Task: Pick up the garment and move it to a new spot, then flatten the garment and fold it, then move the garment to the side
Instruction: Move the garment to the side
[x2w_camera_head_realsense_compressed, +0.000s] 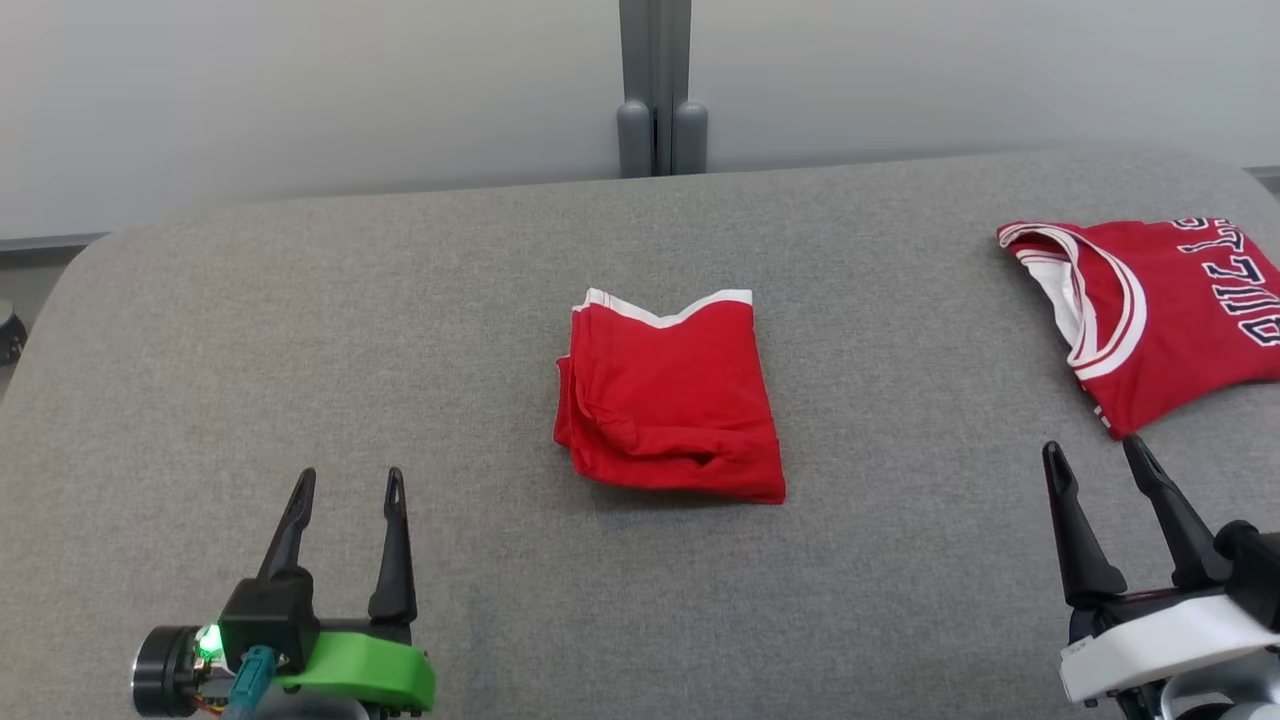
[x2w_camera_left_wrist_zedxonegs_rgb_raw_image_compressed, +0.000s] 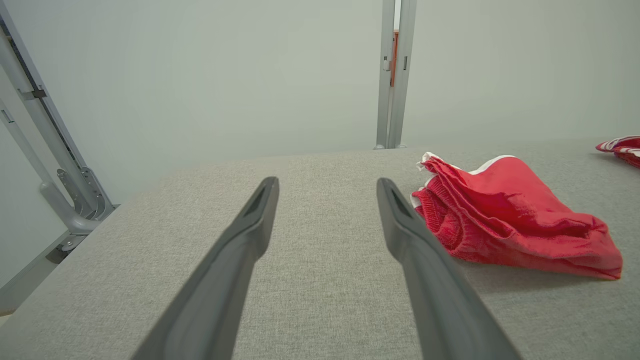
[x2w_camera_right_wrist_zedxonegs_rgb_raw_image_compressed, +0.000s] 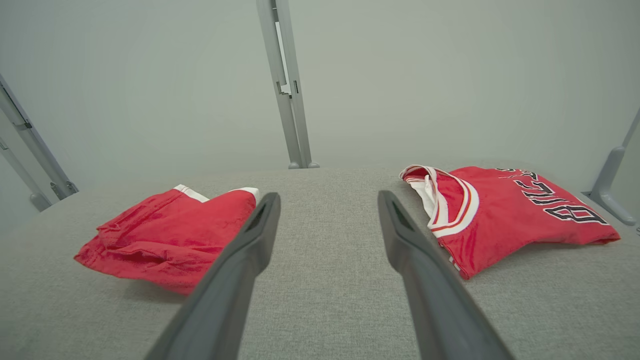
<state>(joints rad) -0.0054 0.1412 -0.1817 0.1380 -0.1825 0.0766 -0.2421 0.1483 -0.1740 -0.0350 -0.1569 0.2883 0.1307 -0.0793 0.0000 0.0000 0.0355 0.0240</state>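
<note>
Both jaws were released, empty. Shorts (x2w_camera_head_realsense_compressed: 668, 400) lay folded mid-worktop (x2w_camera_head_realsense_compressed: 300, 330). Likely best was gripping all layers together, sliding sideways, clear of jersey (x2w_camera_head_realsense_compressed: 1160, 310).

Garment (x2w_camera_head_realsense_compressed: 668, 400) at table (x2w_camera_head_realsense_compressed: 300, 330) centre, jersey (x2w_camera_head_realsense_compressed: 1170, 310) right

A grey fabric-covered table (x2w_camera_head_realsense_compressed: 300, 330) with rounded corners spreads wide. Near its right edge a folded red basketball jersey (x2w_camera_head_realsense_compressed: 1170, 330) with white-and-red trim and dark lettering lies flat on the fabric. Behind the table, a grey metal double post (x2w_camera_head_realsense_compressed: 637, 60) stands upright between pale, plain wall panels (x2w_camera_head_realsense_compressed: 300, 90).
</note>
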